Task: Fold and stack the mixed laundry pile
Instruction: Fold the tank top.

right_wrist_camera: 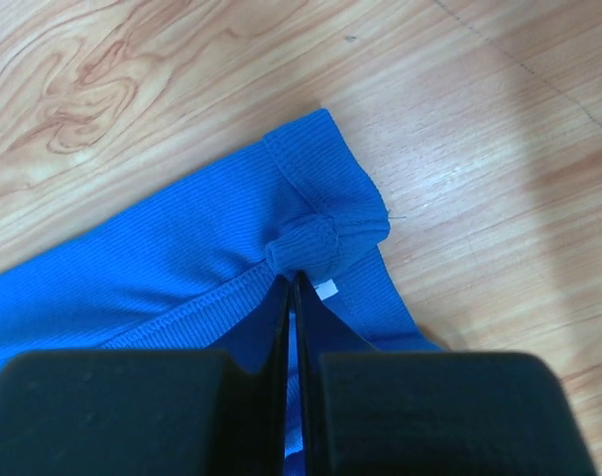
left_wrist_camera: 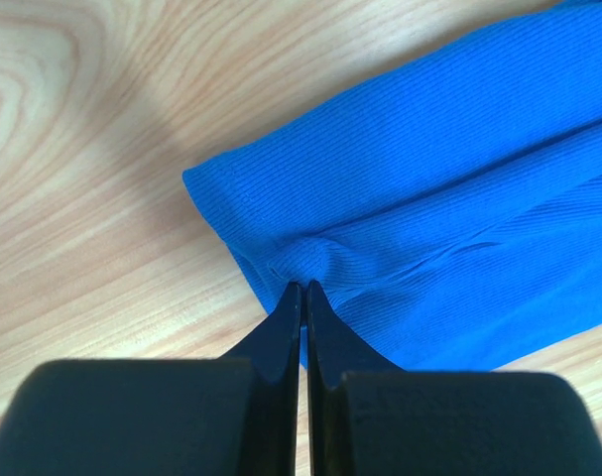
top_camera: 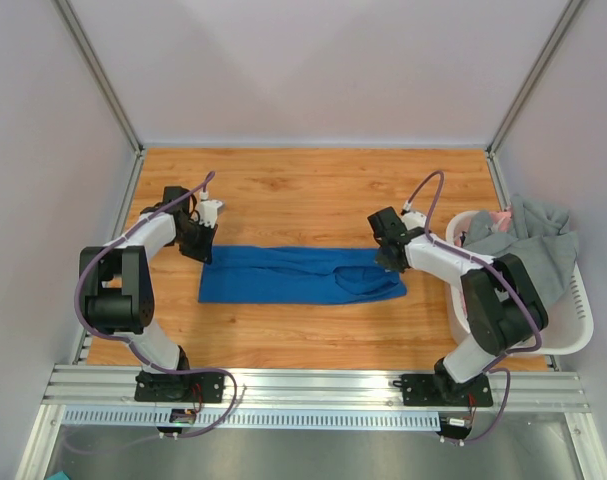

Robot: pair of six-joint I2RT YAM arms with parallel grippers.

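- Here, the blue garment (top_camera: 298, 275) lies flat as a long band running left to right across the middle of the tabletop (top_camera: 313, 190). Its ribbed knit shows clearly in both wrist views.
- Its right end is folded over on itself, showing a stitched hem and a small white tag (right_wrist_camera: 326, 289). What kind of garment it is cannot be made out.
- The left claw (left_wrist_camera: 302, 290) is pressed shut on the blue garment's left end, and the cloth puckers into small creases at the tips. The pinched bit itself is hidden between the fingers.
- The right claw (right_wrist_camera: 291, 280) is likewise closed on a bunched roll of hem at the right end, and its fingers cover the cloth beneath.
- More laundry sits in the white basket (top_camera: 575, 325) at the tabletop's right edge. A grey garment (top_camera: 543, 250) is heaped on top and drapes over the rim, with a scrap of pink garment (top_camera: 501, 215) peeking out behind it.
- The right arm (top_camera: 498, 300) covers part of the basket, and whatever lies under the grey garment is hidden.
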